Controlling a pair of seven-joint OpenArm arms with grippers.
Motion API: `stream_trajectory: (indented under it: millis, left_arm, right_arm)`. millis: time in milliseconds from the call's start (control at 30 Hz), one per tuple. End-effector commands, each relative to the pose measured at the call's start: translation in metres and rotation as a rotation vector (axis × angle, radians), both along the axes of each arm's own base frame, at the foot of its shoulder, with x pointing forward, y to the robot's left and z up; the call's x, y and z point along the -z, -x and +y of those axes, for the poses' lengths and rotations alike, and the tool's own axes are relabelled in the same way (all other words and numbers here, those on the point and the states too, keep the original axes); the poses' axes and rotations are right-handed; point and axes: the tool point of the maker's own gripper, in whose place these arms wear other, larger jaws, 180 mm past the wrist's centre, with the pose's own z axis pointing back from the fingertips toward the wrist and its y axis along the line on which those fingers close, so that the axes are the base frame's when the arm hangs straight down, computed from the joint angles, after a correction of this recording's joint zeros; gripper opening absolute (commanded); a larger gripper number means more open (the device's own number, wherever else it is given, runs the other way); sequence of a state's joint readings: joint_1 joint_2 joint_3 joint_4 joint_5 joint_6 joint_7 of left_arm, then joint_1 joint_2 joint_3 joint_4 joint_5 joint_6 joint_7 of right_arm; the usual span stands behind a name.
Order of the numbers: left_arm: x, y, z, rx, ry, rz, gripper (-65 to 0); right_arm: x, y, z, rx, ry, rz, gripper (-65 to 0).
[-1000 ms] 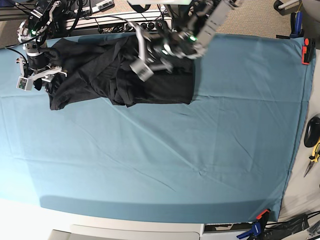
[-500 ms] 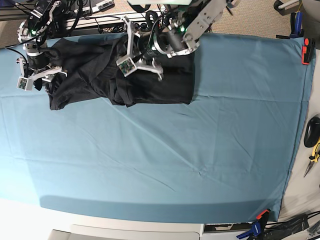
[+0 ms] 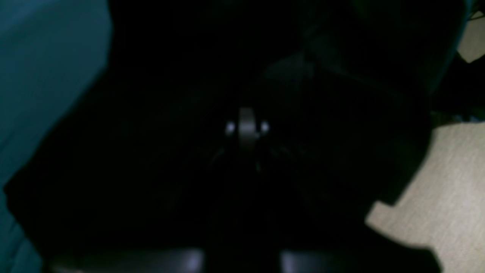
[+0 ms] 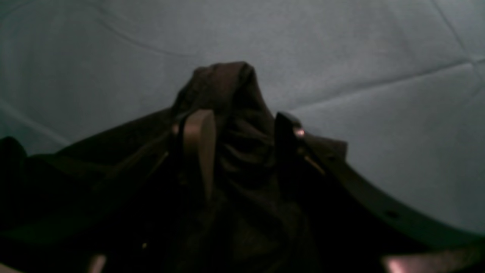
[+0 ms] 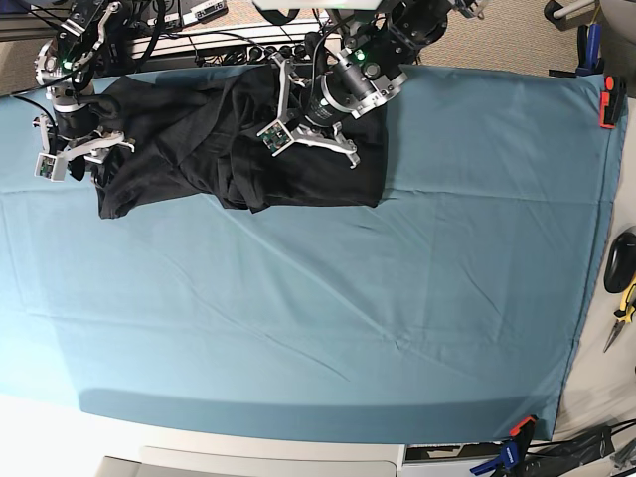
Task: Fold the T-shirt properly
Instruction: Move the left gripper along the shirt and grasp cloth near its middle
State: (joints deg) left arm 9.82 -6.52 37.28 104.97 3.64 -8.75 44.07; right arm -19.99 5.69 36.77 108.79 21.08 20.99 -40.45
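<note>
left gripper, pinched together, just swung over the black T-shirt while right gripper hovers part open over a bunched corner, so fold's starting.

You've got the T-shirt bunched along the far edge of the table cloth, toward the base view's left. Right gripper sits at its left end, part open above the shirt. Left gripper is over the shirt's right half, not touching it. Tools lie off the cloth's right edge.
</note>
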Motion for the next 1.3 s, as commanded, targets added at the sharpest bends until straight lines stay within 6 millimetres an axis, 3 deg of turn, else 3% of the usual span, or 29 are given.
stream_trajectory:
  millis: [0, 267, 433, 600, 700, 867, 1100, 1267]
  left_arm:
    - [-0.009, -0.004, -0.008, -0.001, 0.039, -0.021, -65.0]
    - [-0.005, -0.005, -0.007, 0.000, 0.028, -0.022, -65.0]
    - [-0.009, -0.026, 0.006, -0.058, -0.033, -0.102, -65.0]
    - [-0.009, -0.028, 0.008, -0.064, -0.047, -0.113, -65.0]
    - [-0.007, -0.022, 0.002, -0.059, -0.001, -0.062, -65.0]
    - [-0.009, 0.007, -0.020, -0.007, 0.136, 0.081, -65.0]
    - [-0.041, 0.035, -0.059, 0.144, 0.378, 0.178, -65.0]
    - [-0.053, 0.045, -0.068, 0.231, 0.431, 0.184, -65.0]
  right_arm:
    - [-0.014, -0.006, -0.002, -0.011, 0.023, -0.046, -38.8]
    - [-0.014, -0.006, -0.002, -0.011, 0.023, -0.047, -38.8]
    - [-0.014, -0.006, -0.002, -0.011, 0.023, -0.046, -38.8]
    - [-0.014, -0.006, -0.002, -0.011, 0.023, -0.047, -38.8]
    - [-0.014, -0.006, -0.002, -0.011, 0.023, -0.047, -38.8]
    - [-0.014, -0.006, -0.002, -0.011, 0.023, -0.047, -38.8]
    - [-0.015, -0.007, 0.000, -0.014, 0.003, -0.061, -38.8]
    - [-0.015, -0.007, 0.000, -0.014, 0.005, -0.061, -38.8]
